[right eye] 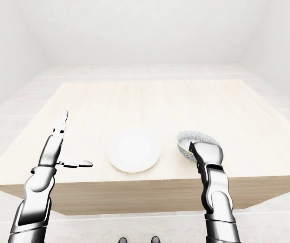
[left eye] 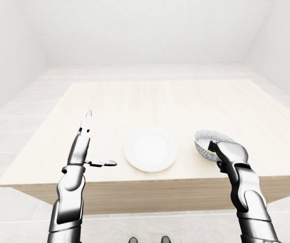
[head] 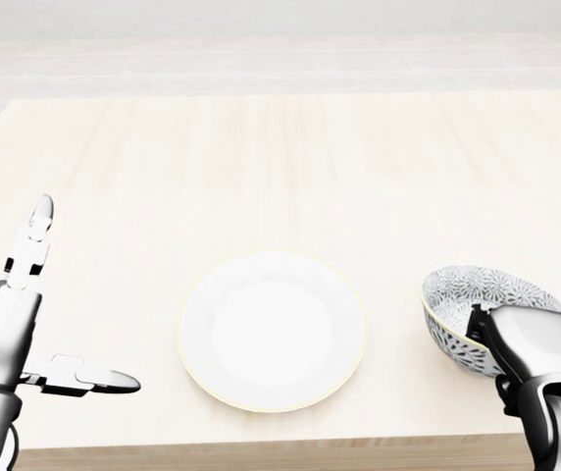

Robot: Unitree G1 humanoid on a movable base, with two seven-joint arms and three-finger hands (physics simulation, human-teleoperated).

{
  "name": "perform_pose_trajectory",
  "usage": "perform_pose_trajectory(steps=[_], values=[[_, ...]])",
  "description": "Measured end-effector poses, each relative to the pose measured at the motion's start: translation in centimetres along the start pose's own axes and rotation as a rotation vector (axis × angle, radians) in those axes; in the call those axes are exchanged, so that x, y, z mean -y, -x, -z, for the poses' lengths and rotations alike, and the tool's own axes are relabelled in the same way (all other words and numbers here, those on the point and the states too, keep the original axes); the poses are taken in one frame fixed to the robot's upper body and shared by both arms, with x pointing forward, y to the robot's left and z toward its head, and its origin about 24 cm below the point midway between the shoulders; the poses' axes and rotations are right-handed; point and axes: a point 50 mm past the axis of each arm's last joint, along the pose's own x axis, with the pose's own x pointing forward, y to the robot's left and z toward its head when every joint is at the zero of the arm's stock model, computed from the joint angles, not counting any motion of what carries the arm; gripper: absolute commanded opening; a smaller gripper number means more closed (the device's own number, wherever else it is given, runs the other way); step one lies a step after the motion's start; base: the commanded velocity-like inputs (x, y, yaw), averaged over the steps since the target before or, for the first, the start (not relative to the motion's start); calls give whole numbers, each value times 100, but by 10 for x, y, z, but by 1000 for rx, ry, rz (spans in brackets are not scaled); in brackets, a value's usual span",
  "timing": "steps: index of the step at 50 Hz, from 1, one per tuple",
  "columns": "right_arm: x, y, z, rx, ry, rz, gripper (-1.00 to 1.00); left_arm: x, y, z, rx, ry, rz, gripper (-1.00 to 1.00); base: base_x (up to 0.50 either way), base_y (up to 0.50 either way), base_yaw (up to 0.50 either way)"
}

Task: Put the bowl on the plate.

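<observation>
A pale wooden table (left eye: pixel 160 101) with fine grain stands in a bright, white room. Its top fills most of the head view, reaching nearly from the left side to the right. Its side face (left eye: pixel 150 190) shows as a slightly darker band low in the two eye views. A floor (left eye: pixel 13 131) of light planks surrounds it and forms a strip across the top of the head view. Plain white walls (left eye: pixel 145 30) rise at the top of the eye views, meeting in a corner at upper right.
</observation>
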Motion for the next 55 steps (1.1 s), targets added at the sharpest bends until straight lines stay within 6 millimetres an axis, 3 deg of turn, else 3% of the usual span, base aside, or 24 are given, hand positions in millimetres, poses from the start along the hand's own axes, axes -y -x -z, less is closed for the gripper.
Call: perform_pose_trajectory(steps=[32,55], values=[[27,5,-3,-12,41,31,-45,-1,0,-1,0,5,2,100,0,0,0],[49,6,-30,39,67,87,-46,2,-1,3,-6,9,9,100,0,0,0]])
